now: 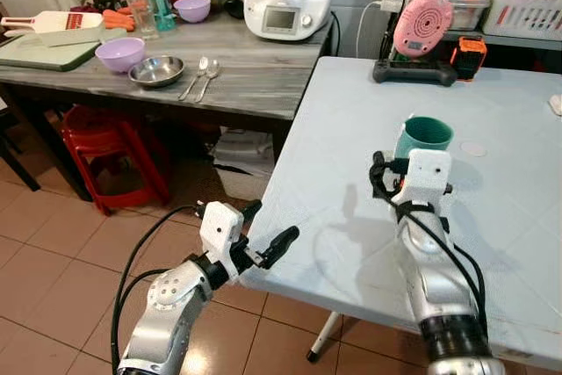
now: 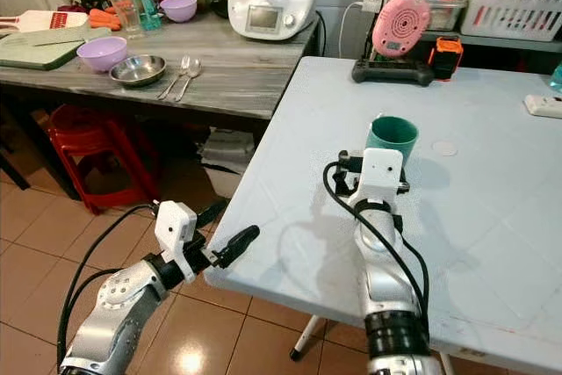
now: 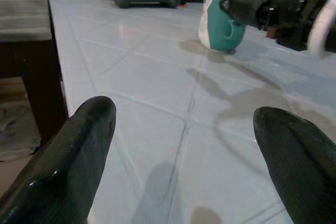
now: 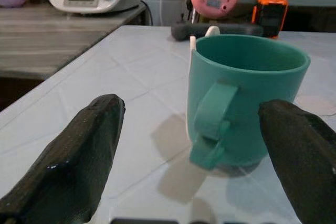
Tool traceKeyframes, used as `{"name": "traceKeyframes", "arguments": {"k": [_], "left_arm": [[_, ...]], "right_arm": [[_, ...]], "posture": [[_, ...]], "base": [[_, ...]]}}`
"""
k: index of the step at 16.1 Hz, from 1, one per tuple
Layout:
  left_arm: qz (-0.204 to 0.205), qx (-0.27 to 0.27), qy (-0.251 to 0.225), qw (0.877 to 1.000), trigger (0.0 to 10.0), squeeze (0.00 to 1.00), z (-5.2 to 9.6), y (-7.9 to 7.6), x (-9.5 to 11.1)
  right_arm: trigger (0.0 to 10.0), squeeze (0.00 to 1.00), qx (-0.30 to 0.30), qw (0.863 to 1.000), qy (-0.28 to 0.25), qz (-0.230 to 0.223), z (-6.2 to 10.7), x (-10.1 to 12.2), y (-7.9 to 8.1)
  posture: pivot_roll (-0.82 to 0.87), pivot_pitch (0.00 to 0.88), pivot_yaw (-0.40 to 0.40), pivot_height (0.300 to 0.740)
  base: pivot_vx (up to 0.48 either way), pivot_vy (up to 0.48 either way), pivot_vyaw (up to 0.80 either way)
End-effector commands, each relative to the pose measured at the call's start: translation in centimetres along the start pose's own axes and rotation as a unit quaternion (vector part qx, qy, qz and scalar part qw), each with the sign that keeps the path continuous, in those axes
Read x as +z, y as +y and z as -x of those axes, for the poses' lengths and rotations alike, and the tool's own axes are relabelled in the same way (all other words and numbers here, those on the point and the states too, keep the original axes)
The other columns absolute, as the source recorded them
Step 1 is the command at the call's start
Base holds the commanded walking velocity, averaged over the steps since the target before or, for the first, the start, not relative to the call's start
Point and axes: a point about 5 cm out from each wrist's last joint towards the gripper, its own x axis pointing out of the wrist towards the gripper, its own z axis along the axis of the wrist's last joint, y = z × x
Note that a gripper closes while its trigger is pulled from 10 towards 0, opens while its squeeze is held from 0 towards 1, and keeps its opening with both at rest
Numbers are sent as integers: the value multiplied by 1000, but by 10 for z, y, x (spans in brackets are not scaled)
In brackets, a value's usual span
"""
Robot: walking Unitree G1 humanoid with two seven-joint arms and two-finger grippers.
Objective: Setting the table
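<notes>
Two silver arms, white wrist blocks, looping black cables, left pincer (image 1: 268,233) long black fingers (image 3: 73,166)

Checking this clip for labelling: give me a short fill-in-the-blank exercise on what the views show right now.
1. The right gripper has its fingers open just short of the ____ mug.
2. The mug stands ____ on the light table.
3. The left gripper hovers open at the table's near ____.
4. Two spoons lie beside the ____ bowl on the grey counter.

Missing words: teal; upright; edge; metal
</notes>
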Motion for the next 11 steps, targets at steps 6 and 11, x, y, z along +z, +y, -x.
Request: {"name": "traceKeyframes", "arguments": {"k": [6,11], "left_arm": [[-3,-9,1,1000,10000,0,1,-1,3],[-1,-15,1,1000,10000,0,0,-2,3]], "right_arm": [[10000,0,-46,999,8,0,-19,-1,-14],[4706,0,-55,998,13,12,-29,-3,-23]], "posture": [[-40,0,54,740],[-42,0,60,740]], "base": [[0,0,0],[0,0,0]]}}
